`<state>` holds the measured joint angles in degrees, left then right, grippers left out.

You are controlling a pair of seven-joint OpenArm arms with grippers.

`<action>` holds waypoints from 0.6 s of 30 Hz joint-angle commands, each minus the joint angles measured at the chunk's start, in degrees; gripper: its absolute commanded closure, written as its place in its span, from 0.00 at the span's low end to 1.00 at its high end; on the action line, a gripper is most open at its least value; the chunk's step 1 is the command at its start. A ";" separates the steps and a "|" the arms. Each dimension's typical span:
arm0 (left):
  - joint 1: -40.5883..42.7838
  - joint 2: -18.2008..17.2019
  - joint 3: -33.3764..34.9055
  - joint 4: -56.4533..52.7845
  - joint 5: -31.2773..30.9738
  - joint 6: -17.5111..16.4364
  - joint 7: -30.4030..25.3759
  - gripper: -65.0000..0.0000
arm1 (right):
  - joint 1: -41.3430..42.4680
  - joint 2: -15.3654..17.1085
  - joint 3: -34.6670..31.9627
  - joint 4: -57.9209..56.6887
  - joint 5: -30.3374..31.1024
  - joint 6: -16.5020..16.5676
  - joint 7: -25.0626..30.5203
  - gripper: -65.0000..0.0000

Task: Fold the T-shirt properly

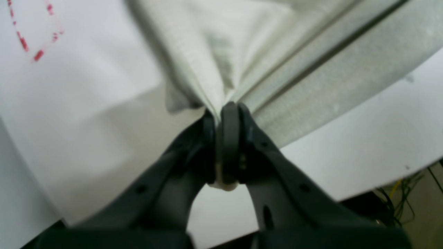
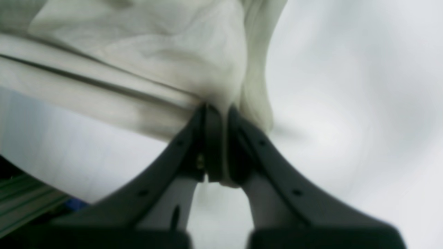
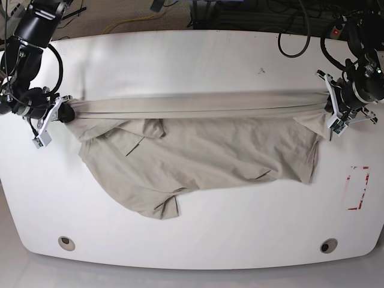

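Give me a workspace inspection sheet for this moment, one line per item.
Surface: white table, two round holes near its front edge, red dashed rectangle marked on it.
Job's things: T-shirt stretched taut between both arms, lower part draped wrinkled on the table.
Clutter: nothing seen.
Grippers: left pincer shut on the T-shirt; right pincer shut on the T-shirt.
Cables: black cables looped by both arms past the table's far edge.
Surroundings: floor beyond the table, yellow cable lying on it.
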<state>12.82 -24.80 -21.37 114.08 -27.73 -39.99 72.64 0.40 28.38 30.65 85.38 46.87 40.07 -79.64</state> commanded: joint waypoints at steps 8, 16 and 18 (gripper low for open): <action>4.19 -2.68 -0.57 -2.74 1.22 -0.01 -2.97 0.99 | -5.81 0.06 0.77 1.08 -0.32 -0.07 0.82 1.00; 4.46 -2.68 -1.01 -6.96 1.13 -0.01 -3.15 1.00 | -10.03 0.23 0.77 1.08 -0.41 -0.07 1.00 1.00; 4.37 -2.68 -1.10 -6.08 1.04 -0.01 -3.15 1.00 | -10.12 0.32 0.77 1.17 -0.32 -0.07 1.00 1.00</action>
<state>17.76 -26.22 -21.50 106.37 -27.88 -40.14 69.36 -10.31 26.70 30.79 85.45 46.98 40.07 -79.13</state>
